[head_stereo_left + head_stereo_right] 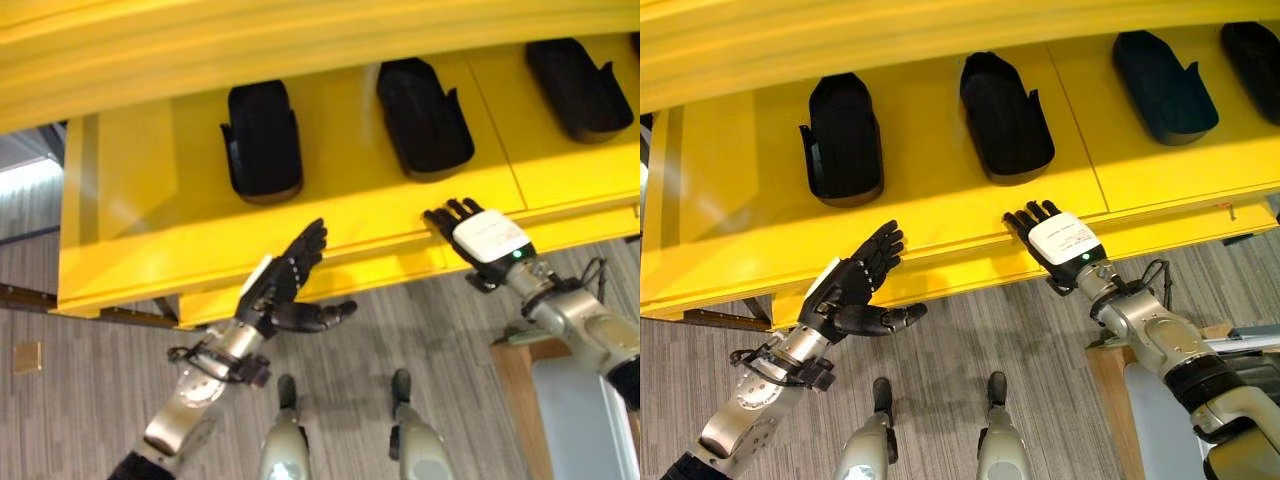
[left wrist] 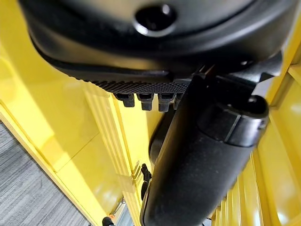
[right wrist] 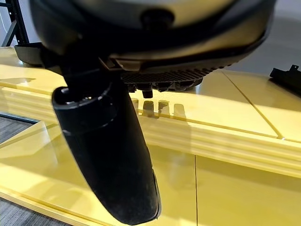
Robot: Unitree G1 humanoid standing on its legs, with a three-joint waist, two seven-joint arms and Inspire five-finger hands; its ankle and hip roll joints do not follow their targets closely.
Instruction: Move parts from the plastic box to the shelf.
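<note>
Glossy black moulded parts (image 1: pixel 1005 115) on smooth yellow shelf (image 1: pixel 940 215); left hand (image 1: pixel 855 285), right hand (image 1: pixel 1055 240) both splayed, empty.

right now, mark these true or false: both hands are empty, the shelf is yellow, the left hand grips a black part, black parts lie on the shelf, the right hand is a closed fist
1. Both hands are empty: true. The left hand and right hand hold nothing.
2. The shelf is yellow: true.
3. The left hand grips a black part: false. Its fingers are straight and hold nothing.
4. Black parts lie on the shelf: true.
5. The right hand is a closed fist: false. Its fingers reach out straight at the shelf's front edge.
</note>
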